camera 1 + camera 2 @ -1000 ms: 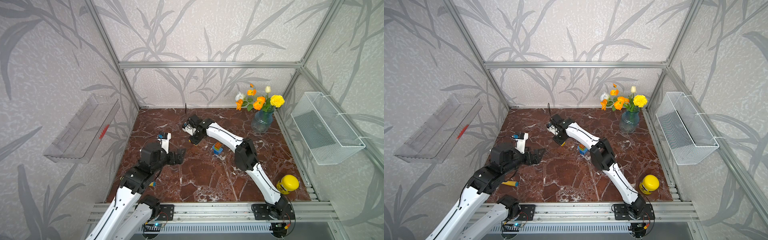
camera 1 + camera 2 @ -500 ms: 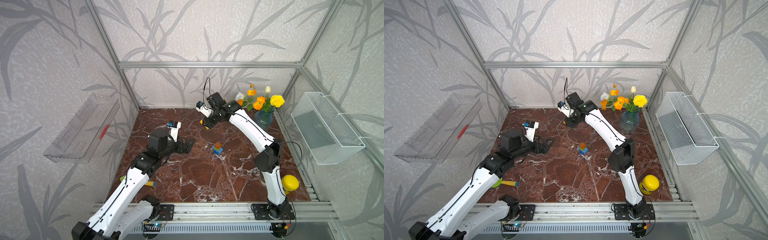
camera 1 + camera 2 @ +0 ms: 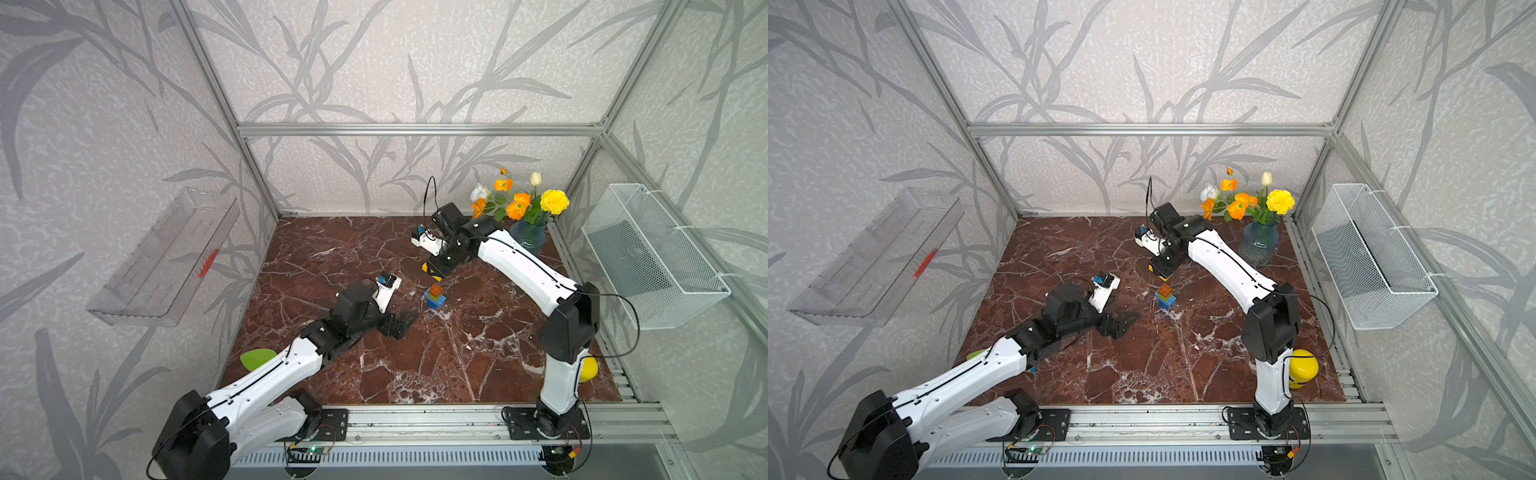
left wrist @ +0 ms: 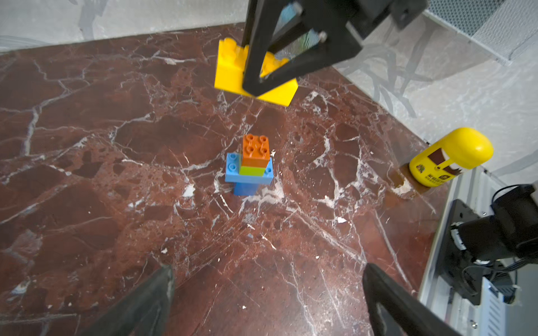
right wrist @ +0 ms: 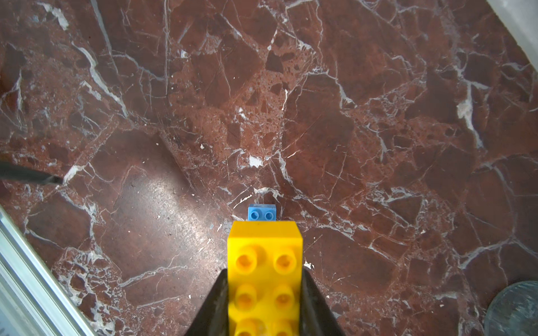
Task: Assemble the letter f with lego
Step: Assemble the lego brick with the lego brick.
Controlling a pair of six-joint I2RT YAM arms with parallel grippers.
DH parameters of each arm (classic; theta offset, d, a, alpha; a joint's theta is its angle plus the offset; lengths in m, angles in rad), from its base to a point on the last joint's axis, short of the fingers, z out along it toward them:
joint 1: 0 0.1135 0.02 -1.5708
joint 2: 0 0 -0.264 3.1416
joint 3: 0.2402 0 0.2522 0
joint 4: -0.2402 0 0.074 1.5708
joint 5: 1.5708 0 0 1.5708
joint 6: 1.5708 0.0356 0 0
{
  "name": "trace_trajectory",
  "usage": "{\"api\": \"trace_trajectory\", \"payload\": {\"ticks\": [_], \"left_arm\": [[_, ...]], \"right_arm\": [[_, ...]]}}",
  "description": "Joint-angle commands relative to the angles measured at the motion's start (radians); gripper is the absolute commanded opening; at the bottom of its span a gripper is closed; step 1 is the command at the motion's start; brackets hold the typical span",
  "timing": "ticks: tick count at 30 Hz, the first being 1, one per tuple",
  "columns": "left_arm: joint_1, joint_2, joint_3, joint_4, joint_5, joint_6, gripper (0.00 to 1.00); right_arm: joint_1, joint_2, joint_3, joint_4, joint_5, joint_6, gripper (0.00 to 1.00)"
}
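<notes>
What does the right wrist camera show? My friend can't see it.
The right gripper pinches a long yellow brick, studs facing the camera, with the dark red marble table beyond it. Just past the brick's far end peeks a bit of blue brick.

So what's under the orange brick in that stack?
Directly under the orange brick sits a green brick, then a long blue brick, then a small blue brick on the marble tabletop. The green and small blue bricks' tops are covered.
</notes>
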Motion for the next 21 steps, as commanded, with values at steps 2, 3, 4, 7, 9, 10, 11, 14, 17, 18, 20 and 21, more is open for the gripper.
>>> {"api": "trace_trajectory", "payload": {"ticks": [2,3,4,7,9,10,11,14,17,18,20,21], "left_arm": [[-0.061,-0.006,-0.052,0.137,-0.126,0.056,1.0],[-0.075,0.003,-0.061,0.141,-0.148,0.059,0.99],[-0.084,0.011,-0.065,0.14,-0.156,0.059,1.0],[-0.107,0.027,-0.081,0.164,-0.194,0.053,0.99],[-0.117,0.035,-0.09,0.179,-0.221,0.053,0.99],[-0.119,0.038,-0.094,0.186,-0.227,0.053,1.0],[-0.121,0.041,-0.097,0.194,-0.233,0.051,0.99],[-0.127,0.049,-0.102,0.204,-0.243,0.048,1.0],[-0.135,0.046,-0.107,0.214,-0.261,0.048,1.0],[-0.139,0.041,-0.111,0.22,-0.268,0.049,1.0],[-0.146,0.027,-0.125,0.242,-0.278,0.052,0.99],[-0.148,0.019,-0.132,0.25,-0.284,0.053,0.99]], "right_arm": [[-0.02,-0.044,-0.048,0.058,-0.053,-0.059,0.23],[-0.022,-0.041,-0.052,0.056,-0.056,-0.07,0.23],[-0.022,-0.036,-0.056,0.054,-0.054,-0.077,0.23],[-0.022,-0.026,-0.068,0.049,-0.062,-0.105,0.22],[-0.022,-0.015,-0.071,0.049,-0.061,-0.117,0.22],[-0.022,-0.009,-0.07,0.047,-0.062,-0.126,0.22],[-0.022,-0.001,-0.068,0.043,-0.062,-0.137,0.22],[-0.022,0.014,-0.066,0.041,-0.053,-0.152,0.21],[-0.022,0.025,-0.065,0.035,-0.05,-0.163,0.21],[-0.022,0.027,-0.065,0.035,-0.048,-0.165,0.21],[-0.023,0.033,-0.064,0.032,-0.045,-0.17,0.21],[-0.023,0.034,-0.065,0.034,-0.044,-0.171,0.21]]}}
